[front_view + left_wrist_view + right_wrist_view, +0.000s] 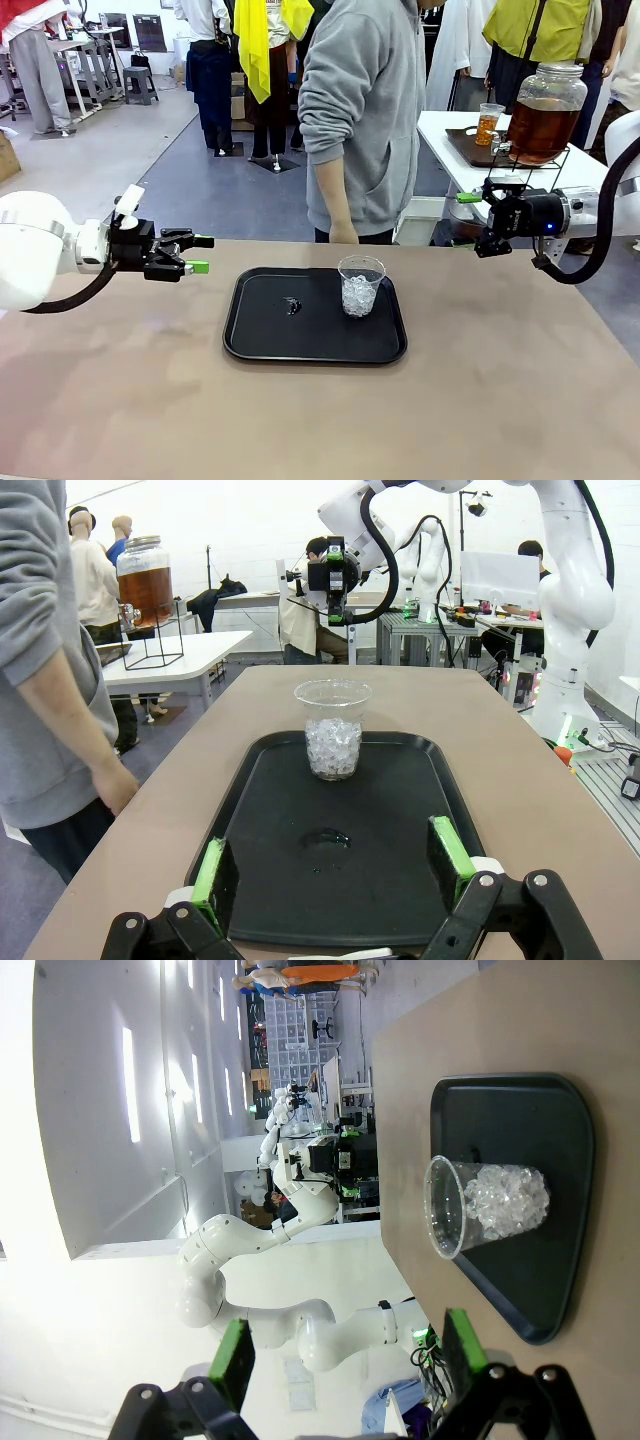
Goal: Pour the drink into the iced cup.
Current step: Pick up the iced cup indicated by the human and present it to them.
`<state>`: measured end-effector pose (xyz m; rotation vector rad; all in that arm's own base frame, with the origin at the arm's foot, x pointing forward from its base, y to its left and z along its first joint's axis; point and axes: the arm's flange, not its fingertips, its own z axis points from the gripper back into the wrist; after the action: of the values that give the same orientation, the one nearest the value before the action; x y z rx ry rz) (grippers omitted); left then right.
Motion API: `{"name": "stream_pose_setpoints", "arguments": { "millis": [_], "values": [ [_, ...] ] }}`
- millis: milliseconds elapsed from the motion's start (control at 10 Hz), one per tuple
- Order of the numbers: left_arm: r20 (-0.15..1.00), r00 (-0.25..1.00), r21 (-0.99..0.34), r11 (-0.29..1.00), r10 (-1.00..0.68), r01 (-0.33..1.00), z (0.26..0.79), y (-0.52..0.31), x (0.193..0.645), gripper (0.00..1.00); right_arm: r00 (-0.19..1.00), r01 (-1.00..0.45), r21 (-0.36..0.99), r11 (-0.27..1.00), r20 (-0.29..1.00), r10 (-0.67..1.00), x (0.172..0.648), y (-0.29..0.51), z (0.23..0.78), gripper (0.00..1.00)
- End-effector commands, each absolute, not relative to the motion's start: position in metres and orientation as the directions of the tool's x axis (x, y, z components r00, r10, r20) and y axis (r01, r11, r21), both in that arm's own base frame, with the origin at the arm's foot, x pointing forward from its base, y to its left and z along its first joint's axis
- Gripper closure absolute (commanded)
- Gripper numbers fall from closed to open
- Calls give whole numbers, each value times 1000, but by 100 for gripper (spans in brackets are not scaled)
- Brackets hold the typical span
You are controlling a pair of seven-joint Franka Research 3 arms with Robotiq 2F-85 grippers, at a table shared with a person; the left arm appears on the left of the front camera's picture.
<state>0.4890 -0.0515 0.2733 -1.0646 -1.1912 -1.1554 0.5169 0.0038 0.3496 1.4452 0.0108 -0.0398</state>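
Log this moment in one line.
left pincer open, empty | right pincer open, empty | iced cup upright on tray | drink in jar, unpoured

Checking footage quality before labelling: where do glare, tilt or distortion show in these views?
Front view: even light, sharp, faint sheen on the black tray holding the clear plastic cup of ice. Left wrist view: pale washed-out background, wide-angle bending. Right wrist view: rolled sideways, white wall overexposed.

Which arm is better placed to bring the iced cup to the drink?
Probably the right: the clear ice-filled plastic cup and the large glass jar of amber drink both stand on its side.
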Motion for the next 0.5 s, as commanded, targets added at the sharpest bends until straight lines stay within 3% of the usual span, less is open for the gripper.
{"name": "stream_pose_setpoints", "arguments": {
  "millis": [0, 400],
  "values": [
    [996, 17, -7, 117, -87, 993, 275, -52, 490, 0, 999, 31, 991, 130, -28, -26, 517, 4, 351, 0],
    [996, 17, -7, 117, -87, 993, 275, -52, 490, 0, 999, 31, 991, 130, -28, -26, 517, 4, 351, 0]
  ]
}}
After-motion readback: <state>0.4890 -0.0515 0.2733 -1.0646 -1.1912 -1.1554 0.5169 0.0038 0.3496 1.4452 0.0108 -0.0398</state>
